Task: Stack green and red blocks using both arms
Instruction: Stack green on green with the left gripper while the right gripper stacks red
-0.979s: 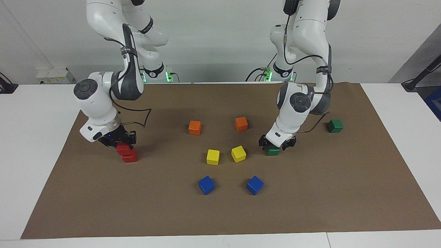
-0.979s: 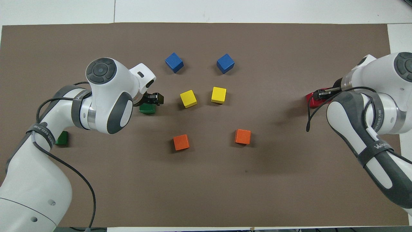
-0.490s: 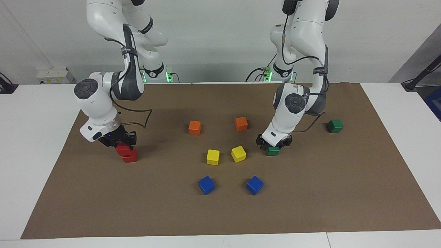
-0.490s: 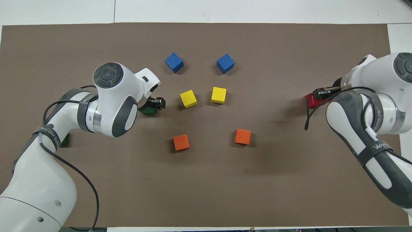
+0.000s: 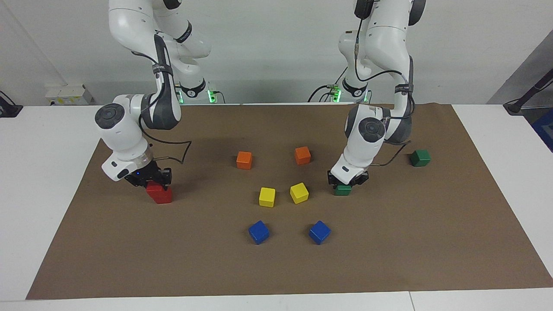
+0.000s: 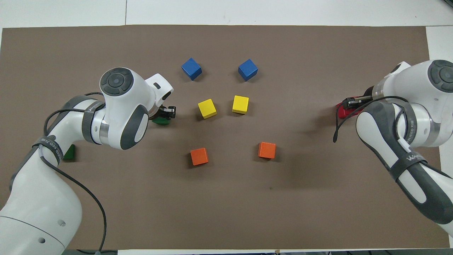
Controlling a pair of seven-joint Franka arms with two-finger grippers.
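Observation:
My right gripper (image 5: 151, 181) is shut on a red block (image 5: 152, 187) and holds it low on top of the second red block (image 5: 163, 197), toward the right arm's end of the mat. In the overhead view this gripper (image 6: 350, 103) covers most of the red blocks (image 6: 342, 112). My left gripper (image 5: 348, 180) is down over a dark green block (image 5: 342, 190), beside the yellow cubes; in the overhead view this gripper (image 6: 166, 112) covers part of that green block (image 6: 161, 121). The second green block (image 5: 420, 157) lies alone toward the left arm's end, and my left arm half hides it in the overhead view (image 6: 69, 153).
Two orange cubes (image 5: 244, 160) (image 5: 303, 155), two yellow cubes (image 5: 267, 196) (image 5: 299, 192) and two blue cubes (image 5: 259, 232) (image 5: 319, 232) lie in the middle of the brown mat (image 5: 276, 268). White table borders the mat.
My right gripper has lowered its red block onto the other red block. My left gripper has come down closer over the green block, and the left arm's elbow has shifted slightly.

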